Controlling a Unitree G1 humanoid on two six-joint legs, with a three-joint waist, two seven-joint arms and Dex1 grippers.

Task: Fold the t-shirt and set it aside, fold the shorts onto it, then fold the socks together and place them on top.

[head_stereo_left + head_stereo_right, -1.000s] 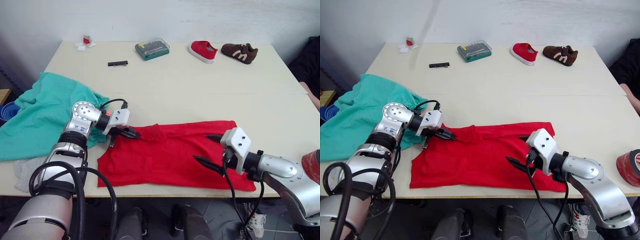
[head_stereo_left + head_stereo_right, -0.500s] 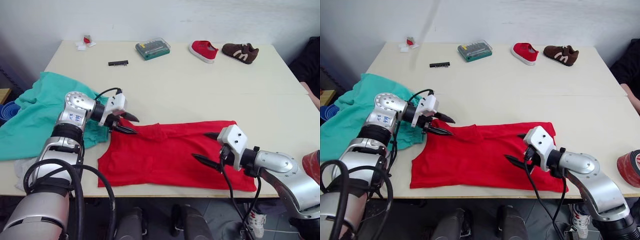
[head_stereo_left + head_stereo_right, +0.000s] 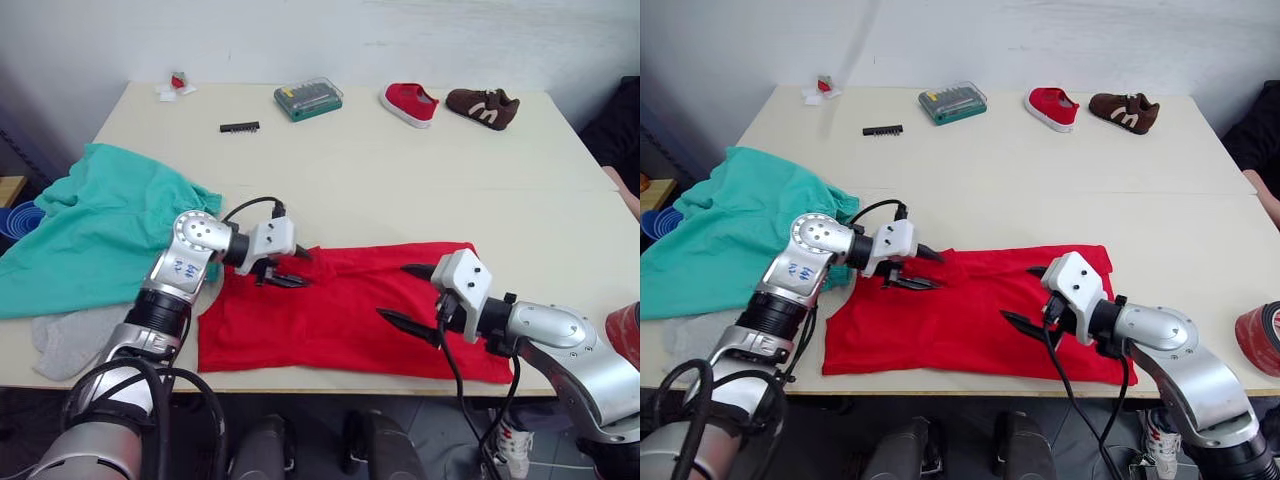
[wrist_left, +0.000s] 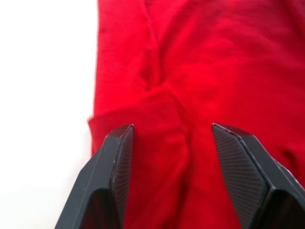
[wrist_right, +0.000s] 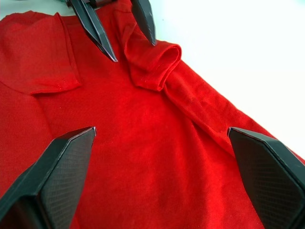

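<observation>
From the head views, the t-shirt [image 3: 340,315] lies flat along the near table [image 3: 400,170] edge, with the shorts [image 3: 95,235] heaped at its nine o'clock and a grey sock [image 3: 70,340] below them; the left gripper [image 3: 290,268] hovers released over the shirt's left end, the right gripper [image 3: 410,296] spread wide over its right half. The left wrist view shows parted fingers [image 4: 116,162] above a creased fold of red cloth. The right wrist view shows its own fingers [image 5: 62,162] wide apart over the shirt, the left gripper [image 5: 125,29] at twelve o'clock beside a rolled sleeve.

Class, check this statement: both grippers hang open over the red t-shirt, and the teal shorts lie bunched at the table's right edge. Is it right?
Not quite. The teal shorts lie bunched at the table's left edge, as the left eye view shows. Left gripper and right gripper are indeed open over the red t-shirt.
</observation>
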